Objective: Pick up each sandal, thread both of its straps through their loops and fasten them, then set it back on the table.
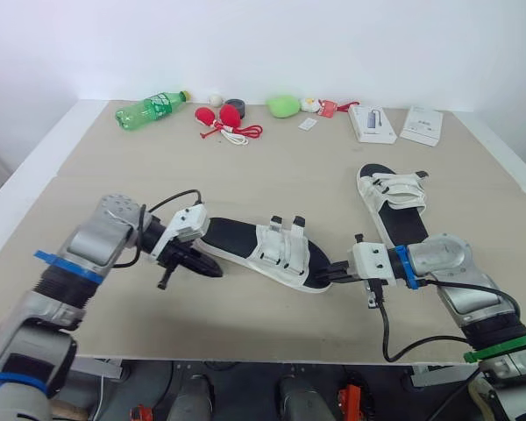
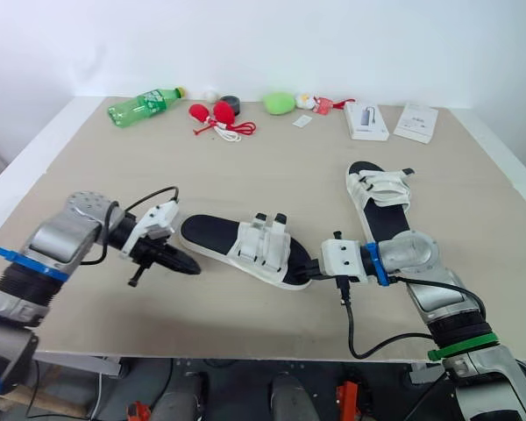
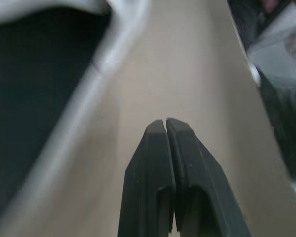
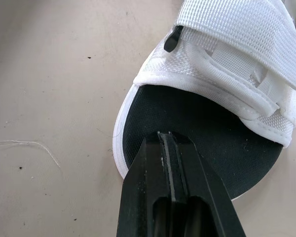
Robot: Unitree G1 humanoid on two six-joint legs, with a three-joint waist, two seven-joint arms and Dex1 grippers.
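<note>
— Which way does the near sandal point(image 1: 261, 252) lie?
— Slantwise, close to the front edge of the table point(image 1: 272, 180). Its heel points left and slightly away, and its toe points right and toward the front.
— And the grippers?
— The left gripper point(image 1: 217, 271) is just beside the heel and the right gripper point(image 1: 326, 275) is at the toe. Each has its fingers clenched together, with nothing between them.
— Are its straps point(image 1: 280, 247) fastened?
— Hard to make out. Two dark tabs stand up at their far side.
— And the far sandal point(image 1: 392, 203)?
— It is toward the right edge, lengthwise front to back, with the toe pointing away. The right arm hides its heel end.
— Anything beyond?
— A bottle point(image 1: 151, 109) and boxes point(image 1: 373, 123) along the far edge.
</note>
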